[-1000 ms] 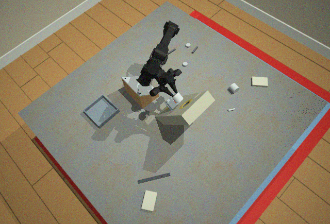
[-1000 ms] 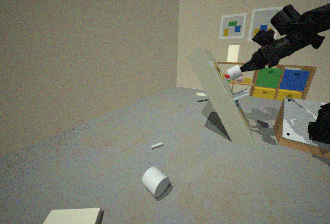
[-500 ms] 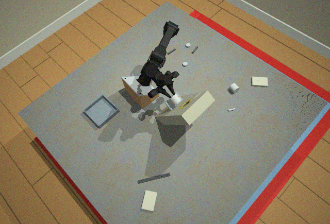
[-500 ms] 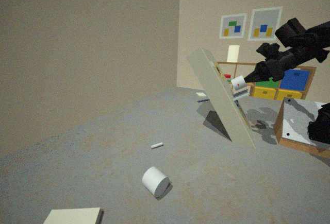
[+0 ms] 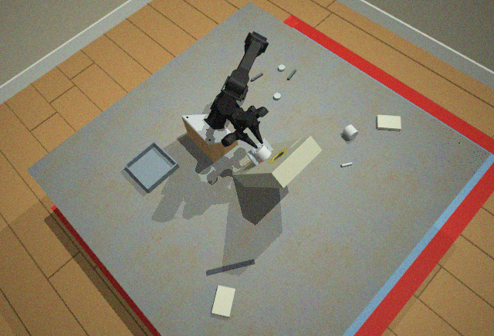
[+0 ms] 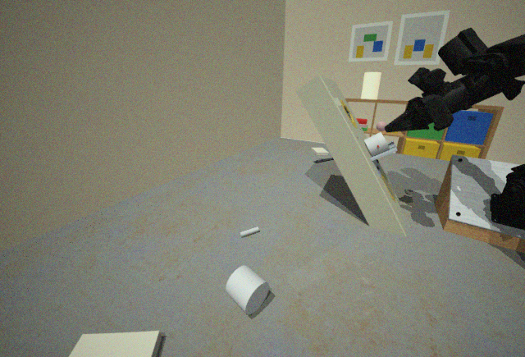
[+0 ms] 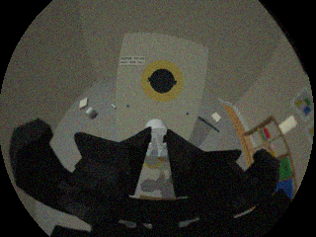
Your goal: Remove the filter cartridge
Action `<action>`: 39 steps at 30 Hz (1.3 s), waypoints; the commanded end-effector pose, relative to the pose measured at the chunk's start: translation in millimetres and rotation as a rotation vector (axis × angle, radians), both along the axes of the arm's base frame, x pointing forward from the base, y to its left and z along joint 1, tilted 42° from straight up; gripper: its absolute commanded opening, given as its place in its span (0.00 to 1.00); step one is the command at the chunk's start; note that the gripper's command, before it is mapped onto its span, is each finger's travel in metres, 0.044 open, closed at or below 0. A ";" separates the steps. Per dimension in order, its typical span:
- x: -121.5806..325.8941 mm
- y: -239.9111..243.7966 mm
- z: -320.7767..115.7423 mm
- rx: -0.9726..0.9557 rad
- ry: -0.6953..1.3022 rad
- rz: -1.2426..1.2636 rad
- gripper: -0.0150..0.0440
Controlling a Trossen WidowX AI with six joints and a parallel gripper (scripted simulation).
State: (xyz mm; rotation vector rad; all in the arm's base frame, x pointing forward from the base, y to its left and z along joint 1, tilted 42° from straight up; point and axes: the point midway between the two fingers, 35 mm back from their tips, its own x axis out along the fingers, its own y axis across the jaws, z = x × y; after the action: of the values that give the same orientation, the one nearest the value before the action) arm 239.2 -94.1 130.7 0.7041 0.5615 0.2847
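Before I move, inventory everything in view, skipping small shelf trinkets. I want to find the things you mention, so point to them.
Filter [image 5: 263, 153] [image 6: 376, 144] [image 7: 156, 122]: 1, white, outside hole
Panel [image 5: 297, 161] [image 6: 339, 145] [image 7: 133, 94]: 1, cream, slanted
Bracket [image 5: 252, 159] [image 6: 383, 152] [image 7: 156, 152]: 1, pale, on panel
Tray [image 5: 138, 179]: 1, blue-grey, beside box
Box [image 5: 207, 147] [image 6: 479, 236]: 1, brown, white-topped, under arm
Cylinder [image 5: 350, 131] [image 6: 247, 288] [image 7: 91, 113]: 1, white, beyond panel
Discs [image 5: 281, 67]: 2, white, near arm
Short rods [image 5: 291, 74]: 2, dark, near discs
White rod [image 5: 346, 164] [image 6: 249, 232] [image 7: 114, 106]: 1, near cylinder
Bar [image 5: 230, 267] [image 6: 324, 160] [image 7: 208, 123]: 1, dark, behind panel
Blocks [image 5: 389, 122] [image 6: 118, 345] [image 7: 83, 103]: 2, cream, on mat
Mat [image 5: 339, 224] [image 6: 182, 200]: 1, grey, underneath
Pictures [image 6: 370, 42] [image 7: 304, 104]: 2, white-framed, wall
Lamp [image 6: 371, 84] [image 7: 287, 124]: 1, cream, above shelf
Shelf [image 6: 496, 121] [image 7: 259, 124]: 1, brown, background
Bins [image 6: 470, 128] [image 7: 285, 168]: 4, green/blue/yellow, shelf
Arm [image 5: 237, 80] [image 6: 504, 54]: 1, black, over box
Jaws [image 5: 259, 144] [image 6: 386, 130]: 1 pair, black, at filter

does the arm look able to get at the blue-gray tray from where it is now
Probably yes: the tray lies open on the far side of the wooden base block, with nothing over it, though the arm must swing around.
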 end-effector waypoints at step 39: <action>-5.3 -10.1 9.5 -0.055 0.303 0.306 0.77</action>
State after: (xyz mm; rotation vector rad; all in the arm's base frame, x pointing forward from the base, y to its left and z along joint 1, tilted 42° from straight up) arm 236.2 -109.1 145.5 0.6194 0.9445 0.4363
